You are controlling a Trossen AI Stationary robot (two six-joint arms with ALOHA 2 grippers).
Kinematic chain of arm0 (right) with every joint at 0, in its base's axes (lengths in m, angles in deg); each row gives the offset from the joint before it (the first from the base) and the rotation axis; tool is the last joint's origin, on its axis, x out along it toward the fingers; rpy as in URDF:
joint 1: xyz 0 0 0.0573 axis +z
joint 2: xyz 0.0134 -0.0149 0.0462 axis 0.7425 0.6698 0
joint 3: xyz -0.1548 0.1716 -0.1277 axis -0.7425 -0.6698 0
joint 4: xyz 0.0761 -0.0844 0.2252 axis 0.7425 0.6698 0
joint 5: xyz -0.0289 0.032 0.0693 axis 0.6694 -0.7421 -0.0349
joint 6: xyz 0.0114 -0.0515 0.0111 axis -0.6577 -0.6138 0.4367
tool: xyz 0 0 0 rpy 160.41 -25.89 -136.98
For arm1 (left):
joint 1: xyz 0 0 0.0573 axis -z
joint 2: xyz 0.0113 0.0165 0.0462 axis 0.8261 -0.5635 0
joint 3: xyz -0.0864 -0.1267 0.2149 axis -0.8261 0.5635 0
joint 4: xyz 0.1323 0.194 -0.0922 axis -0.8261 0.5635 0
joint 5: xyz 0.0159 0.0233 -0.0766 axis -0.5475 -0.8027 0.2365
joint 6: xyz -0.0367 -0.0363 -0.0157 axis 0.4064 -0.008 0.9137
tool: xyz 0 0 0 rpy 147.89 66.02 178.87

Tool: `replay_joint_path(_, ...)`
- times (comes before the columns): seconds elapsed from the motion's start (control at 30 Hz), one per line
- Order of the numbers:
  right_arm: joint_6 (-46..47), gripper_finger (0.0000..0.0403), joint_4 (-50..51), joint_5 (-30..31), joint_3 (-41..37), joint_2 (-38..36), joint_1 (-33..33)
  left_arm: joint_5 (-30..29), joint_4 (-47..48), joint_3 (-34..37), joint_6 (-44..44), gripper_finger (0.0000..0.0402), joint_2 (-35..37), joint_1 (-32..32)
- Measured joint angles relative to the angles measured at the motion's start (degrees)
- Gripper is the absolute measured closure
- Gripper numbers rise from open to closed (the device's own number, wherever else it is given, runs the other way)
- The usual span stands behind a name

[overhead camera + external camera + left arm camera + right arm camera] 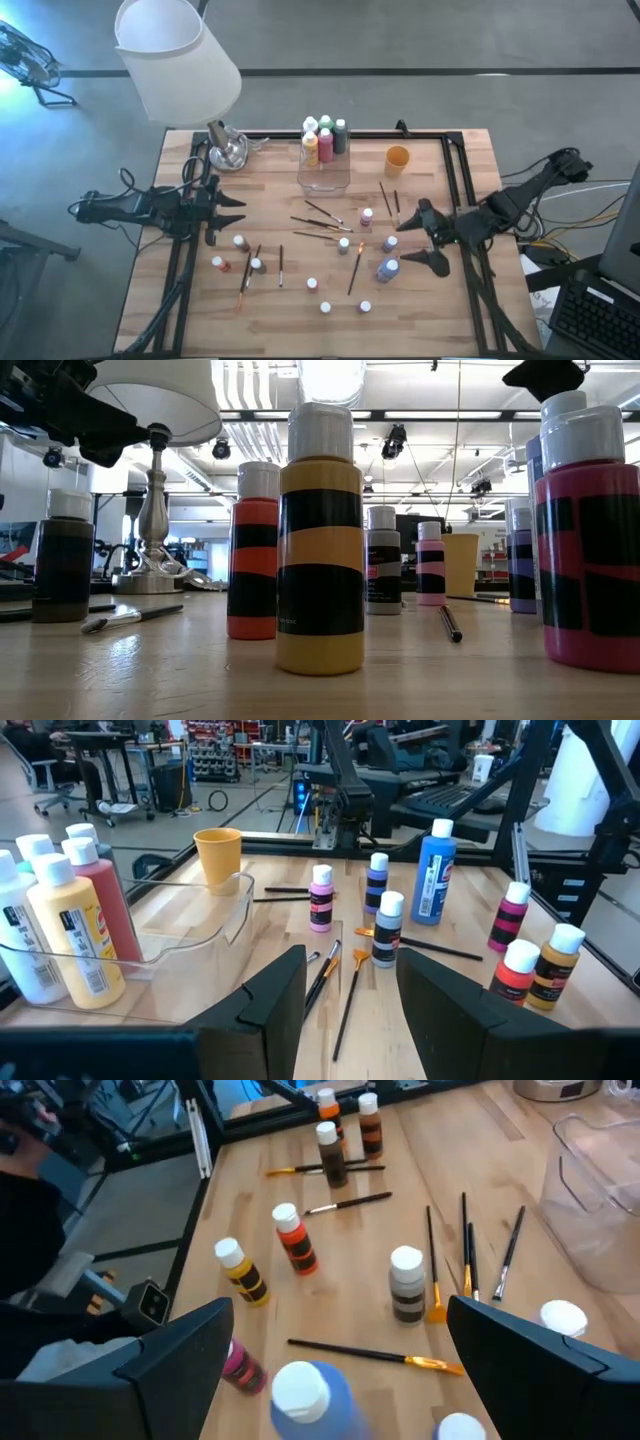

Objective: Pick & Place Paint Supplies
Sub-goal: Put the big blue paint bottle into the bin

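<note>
From where I sit at the controls, the left gripper [232, 210] hovers at the left-centre of the overhead frame, its fingers parted a moderate way with nothing between them; the right gripper [428, 238] sits at the right-centre, its fingers spread wide near the blue paint bottle [387, 268] and gripping nothing.

The clear plastic box [324, 176] stands at upper centre of the overhead frame, with several paint bottles [325, 138] upright at its far end; the small orange cup [397, 158] stands just to its right; a lamp [178, 57] fills the upper left.

The remaining supplies lie scattered over the wooden table [280, 320] across the lower middle of the frame; loose paintbrushes [322, 224] lie crossed just below the box; a pink bottle [367, 216] stands beside them; small bottles [240, 242] cluster at lower left near two more brushes [252, 266]; white-capped ones [326, 306] stand along the bottom centre.

In the table-level view a yellow bottle [320, 540] stands front and centre, an orange one [254, 552] just left of it, a pink one [590, 540] at the right edge.
</note>
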Motion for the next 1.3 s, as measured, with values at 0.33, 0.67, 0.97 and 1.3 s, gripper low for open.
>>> replay_joint_path(0.33,4.12,0.0039,0.61,4.98,3.26,4.9,8.37,-0.04,0.02,0.0,-0.04,0.0238,-0.02,0.03)
replay_joint_path(0.67,12.77,0.0039,8.68,9.39,6.01,9.99,11.59,-0.07,0.04,0.0,-0.07,0.0239,-0.02,0.02)
replay_joint_path(0.97,14.43,0.0039,9.92,9.45,7.51,14.17,11.59,-0.07,0.2,0.0,-0.08,0.0238,-0.02,0.02)
replay_joint_path(1.3,15.85,0.0039,10.83,10.55,7.57,18.44,11.54,-0.07,0.37,0.0,-0.09,0.0238,-0.02,0.02)
